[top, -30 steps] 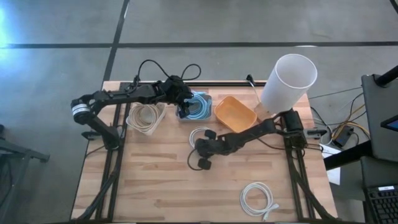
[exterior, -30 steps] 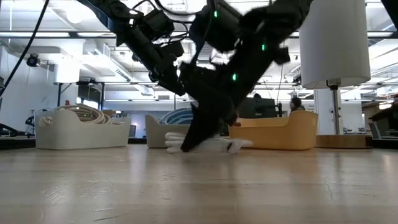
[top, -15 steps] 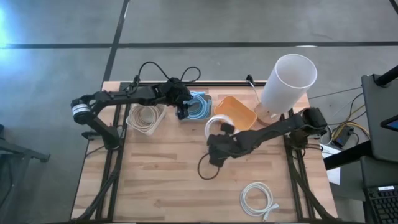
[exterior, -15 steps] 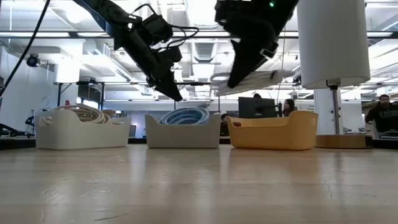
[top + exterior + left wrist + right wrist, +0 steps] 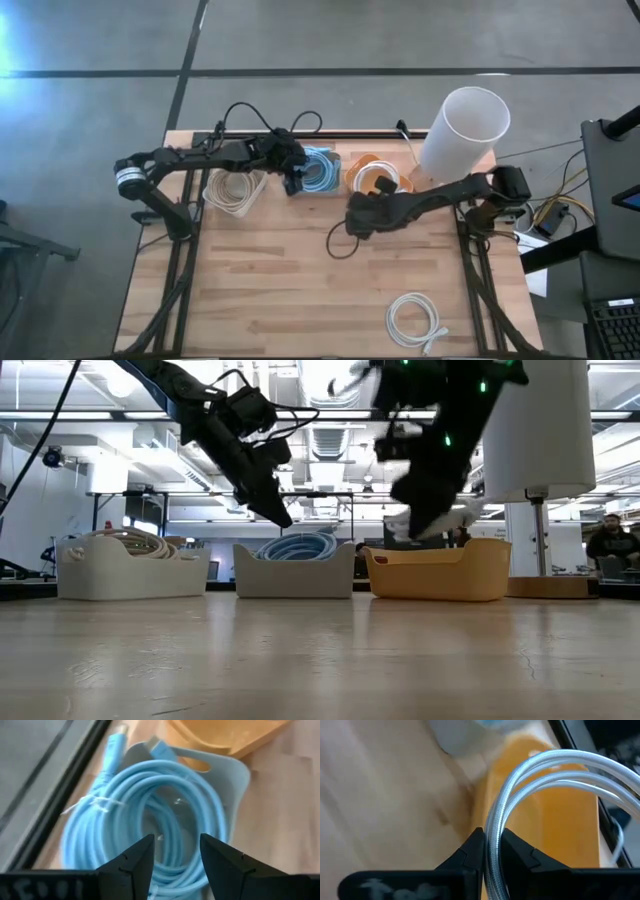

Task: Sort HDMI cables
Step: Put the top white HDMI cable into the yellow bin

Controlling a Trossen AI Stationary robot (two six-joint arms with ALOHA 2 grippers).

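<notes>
A: Bins?

B: Three in a row at the far side of the table (image 5: 260,290). Left one is the white bin (image 5: 232,191), holding beige coils (image 5: 130,541). Middle is the grey bin (image 5: 239,780) with blue coils (image 5: 150,820) heaped in it. Right is the orange bin (image 5: 437,572), just beside the grey one.

A: Your right pincer?

B: My right gripper (image 5: 490,852) is over the orange bin, fingers clenched on a white coil (image 5: 545,775). The strand runs between my two fingers. In the high view the coil (image 5: 376,175) hangs above the bin's inside; in the low view it sits just above the rim (image 5: 440,517). Can't tell if it touches the bin floor.

A: Left?

B: My left gripper (image 5: 172,857) hovers over the grey bin, fingers spread apart, nothing between them. Blue coils are right below. High view puts it at the bin's left edge (image 5: 291,178).

A: Other cables?

B: One more white coil (image 5: 414,319) lies loose on the table, near-right, well apart from the bins.

A: Anything else up there?

B: A tall white cylinder (image 5: 463,130) on a stand at the far-right corner, just right of the orange bin. A person (image 5: 610,540) shows in the room behind, far right in the low view.
</notes>
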